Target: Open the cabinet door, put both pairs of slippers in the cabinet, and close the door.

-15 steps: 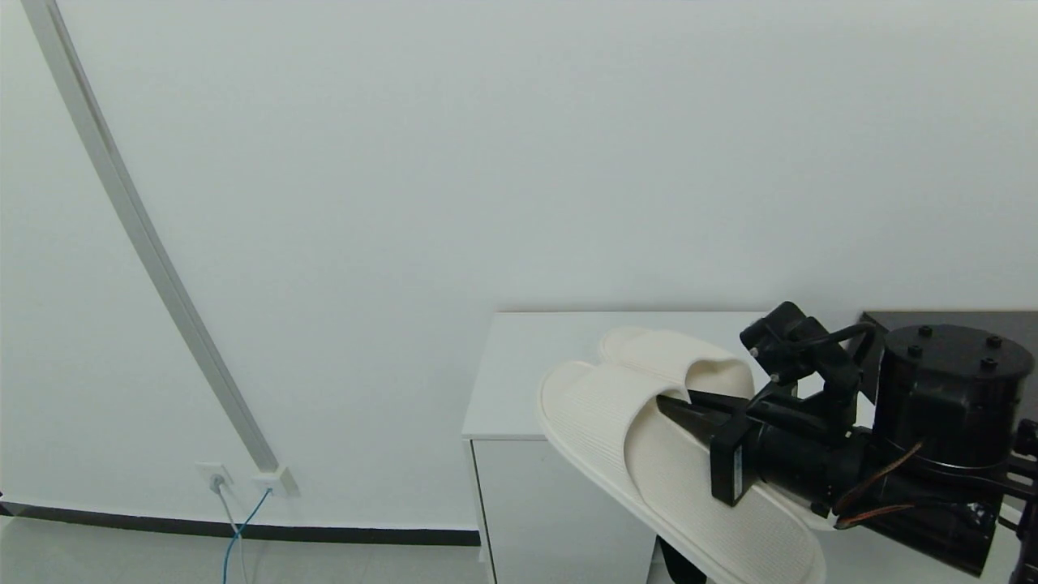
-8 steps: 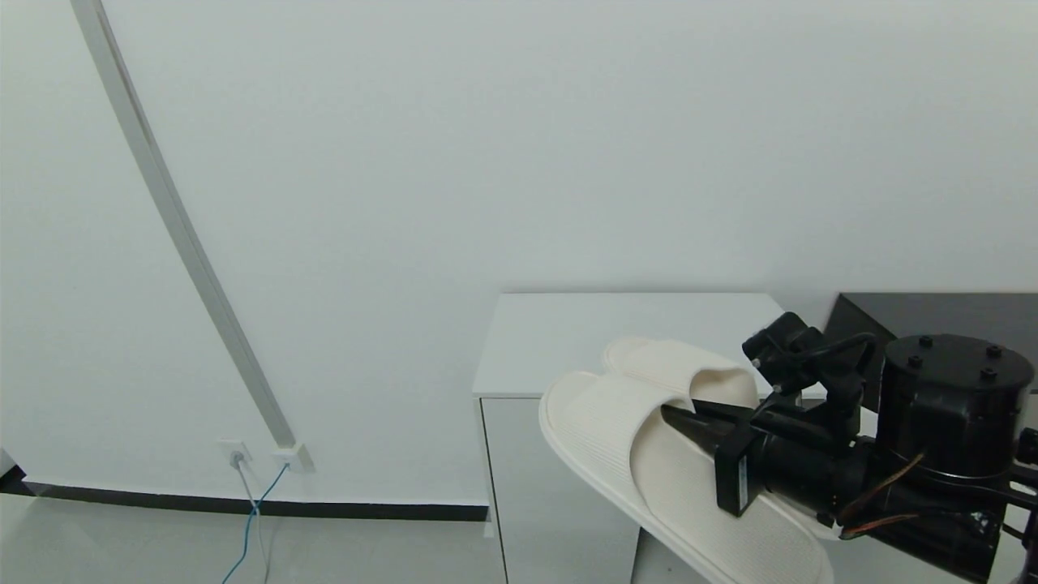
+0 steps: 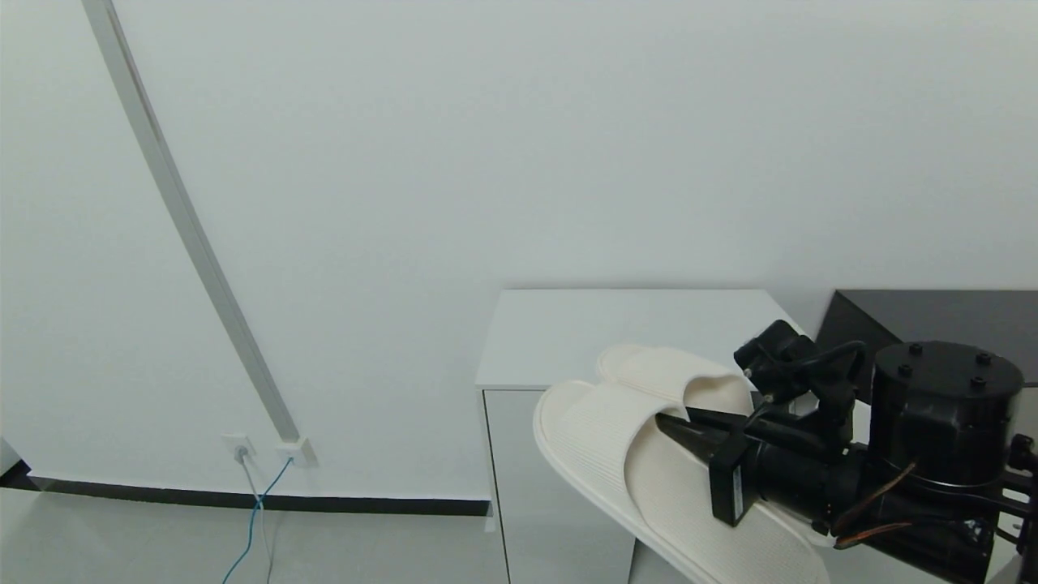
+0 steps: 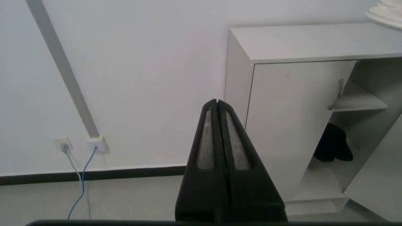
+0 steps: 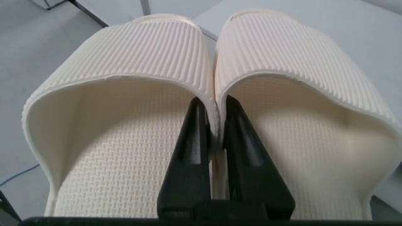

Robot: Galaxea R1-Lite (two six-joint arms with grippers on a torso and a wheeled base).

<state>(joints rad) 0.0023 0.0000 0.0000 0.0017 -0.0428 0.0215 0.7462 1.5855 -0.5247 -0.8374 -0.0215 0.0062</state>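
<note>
Right wrist view puts the right gripper (image 5: 213, 102) at the heart of things: its two black fingers (image 5: 193, 147) are nearly together, pinching the adjoining inner walls of the pair of slippers (image 5: 125, 69), one finger inside each shoe. The slippers are cream, ribbed on the upper and dimpled on the insole, and lie side by side, touching along the pinched edges, toes pointing away from the wrist.

From the head view, the same pair is held in the air, tilted with the toes up, in front of the white cabinet (image 3: 616, 332). None of it rests on the cabinet top.

The left gripper (image 4: 217, 125) has its fingers pressed flat against each other with nothing between them, and it hangs well apart from the cabinet.

In the left wrist view the cabinet has one door panel (image 4: 289, 125) with a handle (image 4: 339, 94) at its edge. Beside that panel the inside is open to view. A shelf (image 4: 359, 104) crosses it, and a dark object (image 4: 333, 143) sits on the bottom level, too small to identify.

A grey strip (image 3: 186, 227) runs down the wall to two sockets (image 3: 268, 448), with a blue cable (image 3: 251, 527) hanging from them.
</note>
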